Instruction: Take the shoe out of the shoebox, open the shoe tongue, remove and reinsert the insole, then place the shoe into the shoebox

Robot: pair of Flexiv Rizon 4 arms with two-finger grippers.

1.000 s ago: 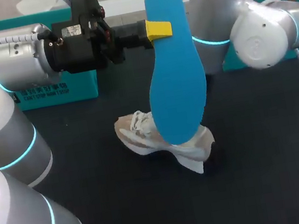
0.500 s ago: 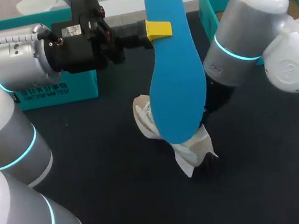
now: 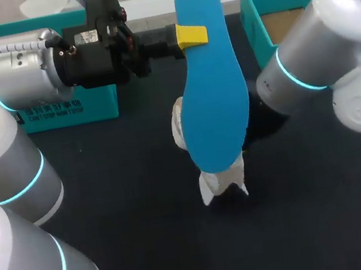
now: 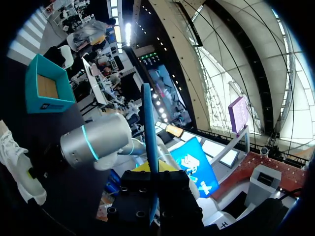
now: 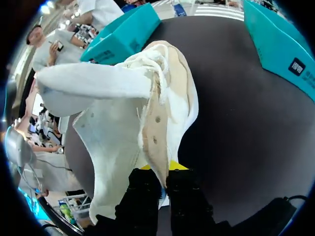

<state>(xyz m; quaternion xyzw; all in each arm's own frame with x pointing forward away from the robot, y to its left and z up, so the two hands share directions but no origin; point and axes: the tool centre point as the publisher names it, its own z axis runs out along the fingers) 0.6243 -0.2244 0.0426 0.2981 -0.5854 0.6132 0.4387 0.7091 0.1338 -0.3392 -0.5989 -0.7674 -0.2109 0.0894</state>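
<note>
The left gripper [image 3: 186,37] clenches the insole [image 3: 212,95] upright at upper centre; just below, the right gripper [image 5: 163,173] grasps the shoe [image 5: 118,118] by its edge.

In the right wrist view the shoe [image 5: 123,113] covers nearly all of the right end effector [image 5: 163,169]'s yellow tips; we make out only a sliver of yellow beside the clamped edge. From the head view we see only part of that end effector: it sits behind the upright insole [image 3: 210,81] and the right arm [image 3: 323,55]. The insole also hides the shoe's middle and the far finger of the left end effector [image 3: 190,35]. The right arm covers part of the shoebox [image 3: 255,18]; the left arm [image 3: 17,72] hides most of a teal box [image 3: 96,107]. In the left wrist view the shoe is cut off at the edge.
</note>
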